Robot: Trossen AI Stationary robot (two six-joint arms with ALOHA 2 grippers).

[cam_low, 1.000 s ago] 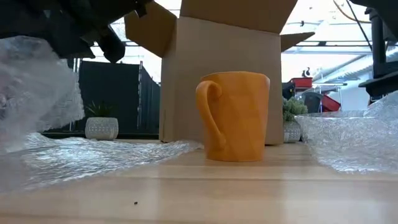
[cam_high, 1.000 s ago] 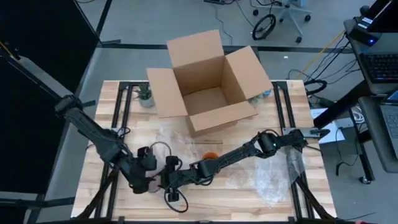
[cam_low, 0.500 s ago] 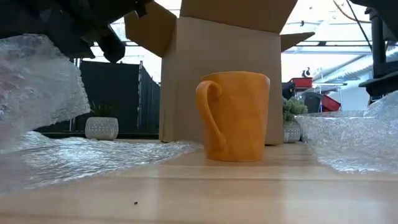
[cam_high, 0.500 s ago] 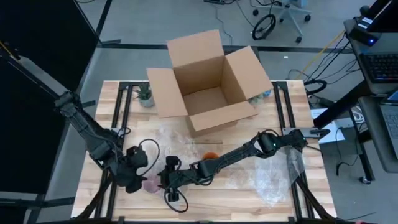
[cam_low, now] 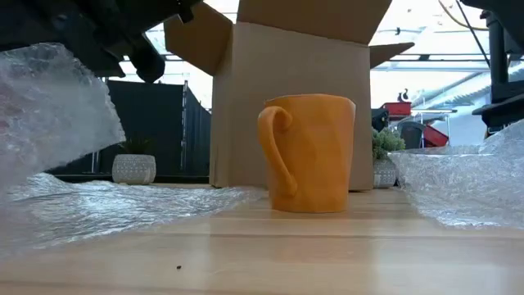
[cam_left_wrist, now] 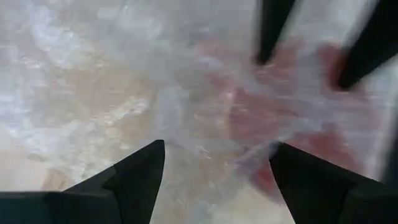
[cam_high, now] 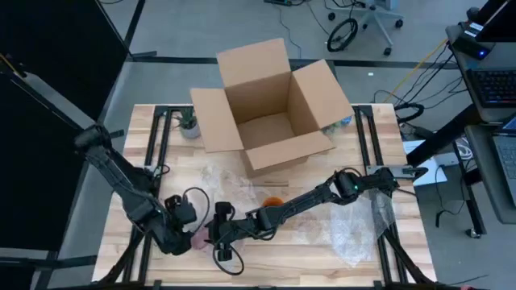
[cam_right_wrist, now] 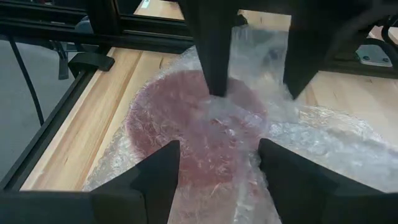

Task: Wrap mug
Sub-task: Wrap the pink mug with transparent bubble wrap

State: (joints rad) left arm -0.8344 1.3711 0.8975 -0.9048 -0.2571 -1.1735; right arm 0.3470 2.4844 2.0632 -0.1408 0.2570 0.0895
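High view: left gripper [cam_high: 179,235] and right gripper [cam_high: 219,232] meet over bubble wrap [cam_high: 242,187]; orange mug [cam_high: 273,200] stands unwrapped beyond the right gripper.

Wrist views: the left fingers are spread, gripping nothing; the right fingers hold the pink object in bubble wrap. Next: pinch the sheet's edge, draw it around the pink object.

Two matte-black jointed robot arms, left arm [cam_high: 121,181] and right arm [cam_high: 322,193], trail looping black cables; each ends in tapered, wedge-shaped black fingers [cam_right_wrist: 155,180].
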